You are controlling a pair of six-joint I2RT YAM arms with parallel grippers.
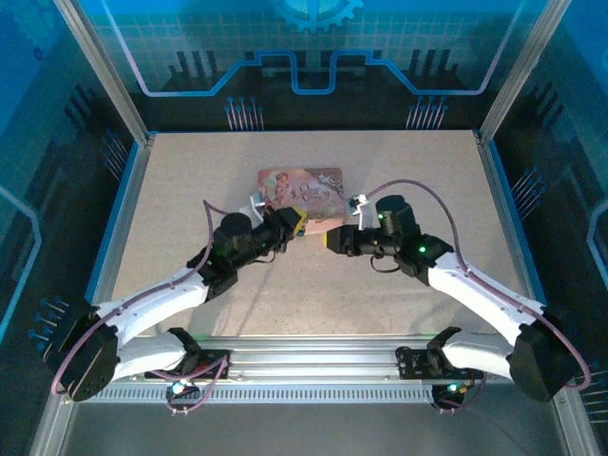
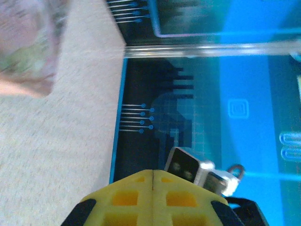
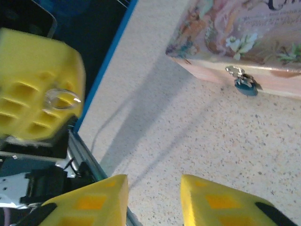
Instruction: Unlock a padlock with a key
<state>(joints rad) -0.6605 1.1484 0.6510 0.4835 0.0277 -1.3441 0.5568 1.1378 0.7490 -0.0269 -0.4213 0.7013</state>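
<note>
Padlock [image 3: 245, 86] is judged not yet unlocked, hung ahead of the released right gripper [image 3: 154, 186]; left gripper [image 2: 153, 175] is clenched.

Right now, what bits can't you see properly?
Key: a blurry ring on the left end effector, right wrist view, might be it; too unclear.
Padlock keyhole: too small, right wrist view.
Pink tin: blurred and cut off by the corner, left wrist view.
</note>
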